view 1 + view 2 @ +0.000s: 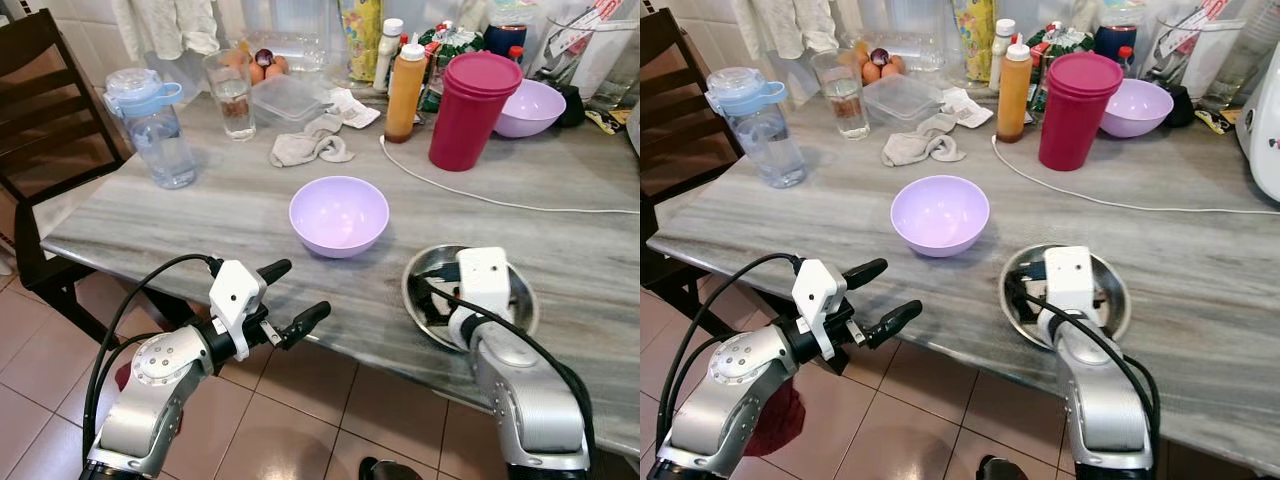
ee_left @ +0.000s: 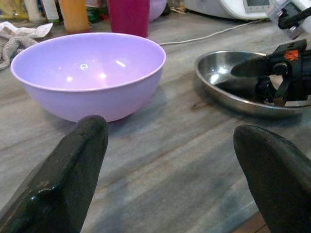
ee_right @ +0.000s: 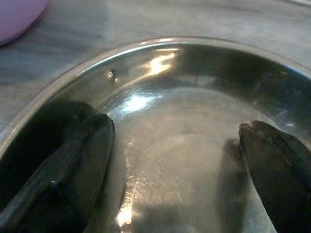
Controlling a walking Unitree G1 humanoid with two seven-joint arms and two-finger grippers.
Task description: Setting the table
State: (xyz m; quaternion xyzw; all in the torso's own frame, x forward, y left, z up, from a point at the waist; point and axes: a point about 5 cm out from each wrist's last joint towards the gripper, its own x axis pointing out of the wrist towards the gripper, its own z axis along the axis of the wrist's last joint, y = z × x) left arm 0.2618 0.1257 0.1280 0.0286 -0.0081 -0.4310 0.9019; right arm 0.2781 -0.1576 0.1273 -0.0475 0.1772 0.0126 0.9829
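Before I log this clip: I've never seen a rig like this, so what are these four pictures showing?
A humanoid robot stands at a grey table. Two pictures come from its head camera, looking down; the other two from a camera on each wrist, looking along that gripper's black fingers. The left gripper hovers open at the table's near edge, facing a lilac bowl. The right gripper is open with its fingers down inside a steel dish, holding nothing. Farther back stand a water bottle, a red tumbler and a second lilac bowl.
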